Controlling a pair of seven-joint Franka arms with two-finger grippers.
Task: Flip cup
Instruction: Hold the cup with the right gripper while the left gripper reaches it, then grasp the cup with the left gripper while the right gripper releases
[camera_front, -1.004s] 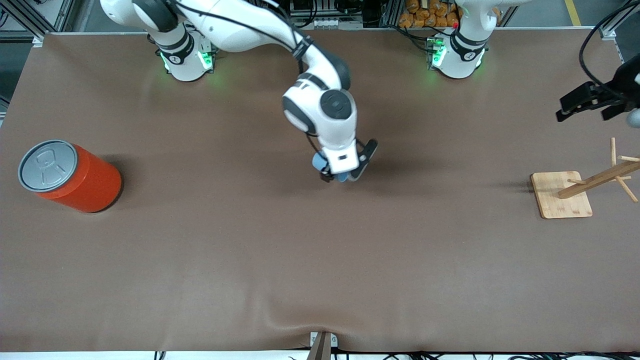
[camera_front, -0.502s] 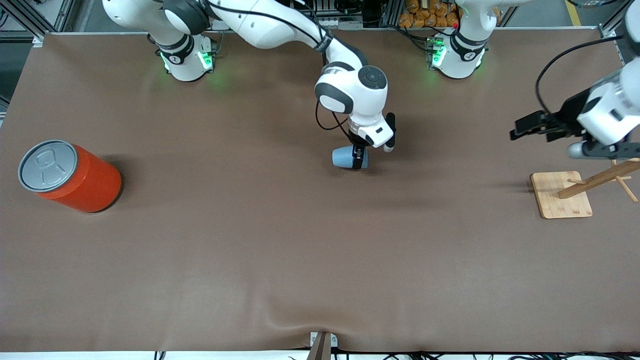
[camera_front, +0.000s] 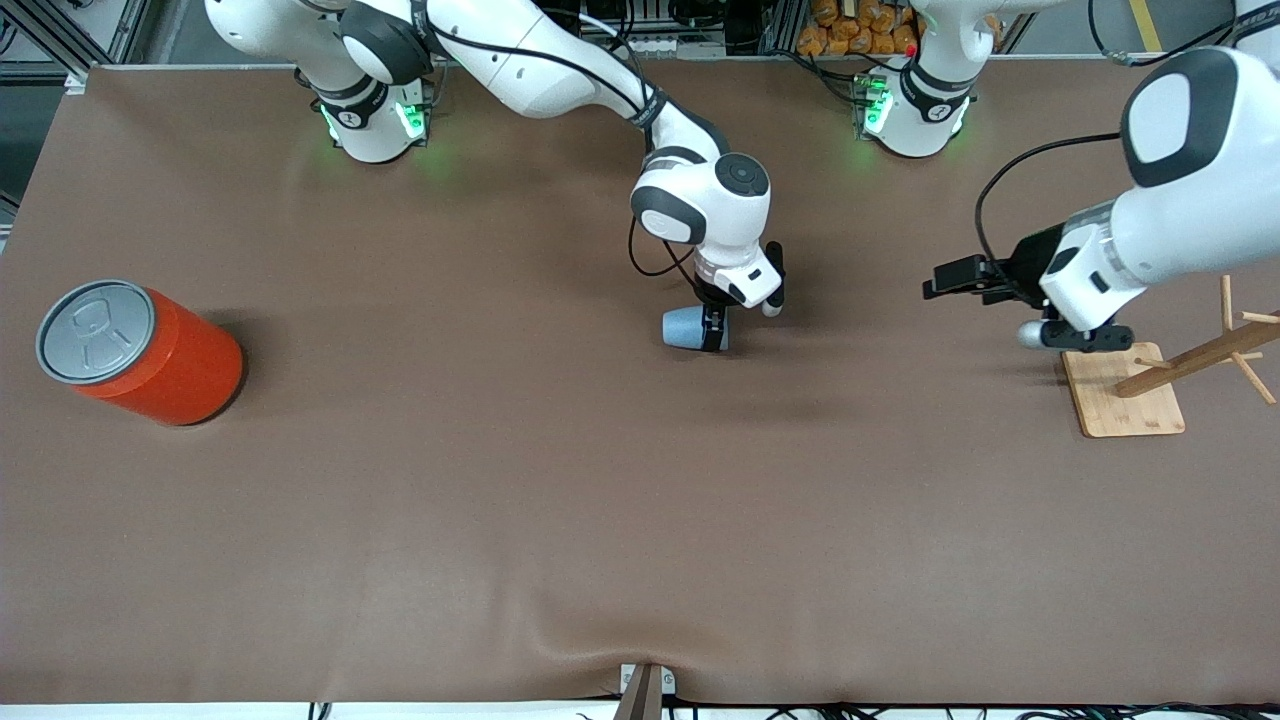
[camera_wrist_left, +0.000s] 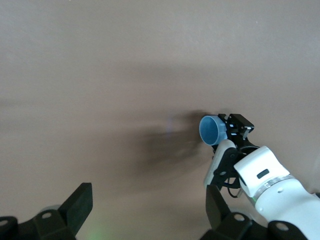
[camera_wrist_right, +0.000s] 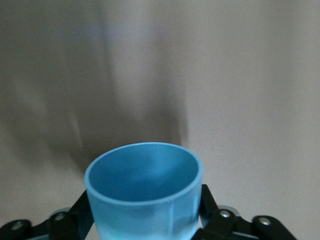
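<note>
The small light-blue cup is held on its side just above the middle of the table. My right gripper is shut on it, one finger on each side of the cup. In the right wrist view the cup fills the space between the fingers, and its open mouth shows. In the left wrist view the cup shows its mouth, with the right gripper on it. My left gripper is open and empty, over the table between the cup and the wooden stand; its fingers stand wide apart.
A large orange can with a grey lid stands near the right arm's end of the table. A wooden peg stand on a square base stands at the left arm's end, just below the left arm's hand.
The right gripper has lowered the cup and shifted it slightly. The left arm has swung in from the table's end toward the middle, its open gripper now pointing at the cup.
</note>
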